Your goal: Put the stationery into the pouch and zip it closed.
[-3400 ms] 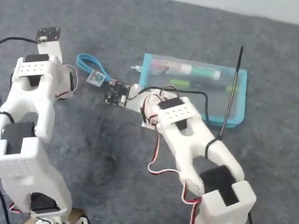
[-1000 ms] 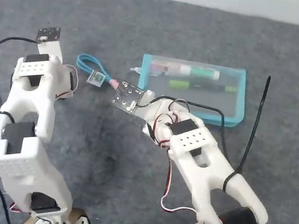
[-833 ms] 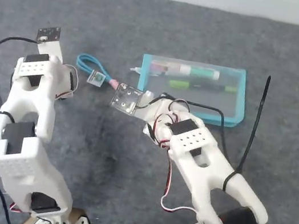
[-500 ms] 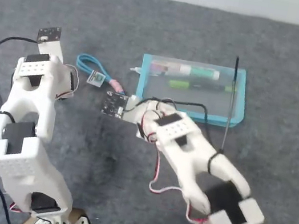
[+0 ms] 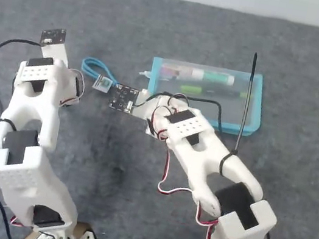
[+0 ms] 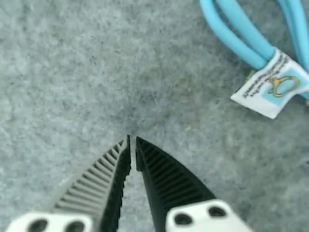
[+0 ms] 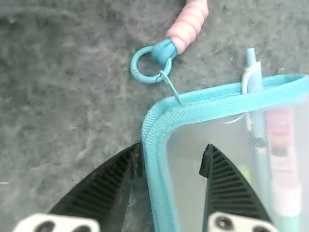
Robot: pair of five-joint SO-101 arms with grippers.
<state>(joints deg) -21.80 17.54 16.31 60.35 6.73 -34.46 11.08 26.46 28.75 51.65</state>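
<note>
My right hand (image 7: 172, 146) is open, its fingers astride the near edge of the pouch (image 7: 193, 104) by its left corner; pens (image 5: 198, 75) lie inside; my left hand (image 6: 133, 140) is closed, empty, near a blue cord (image 6: 231, 34) on the carpet (image 5: 108, 166).

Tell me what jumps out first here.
The teal-edged clear pouch lies right of centre, with the right gripper open astride its corner seam. A pen pokes out past that edge, beside the pink beaded zipper pull. The left gripper hangs shut over grey carpet, near a blue cord.
</note>
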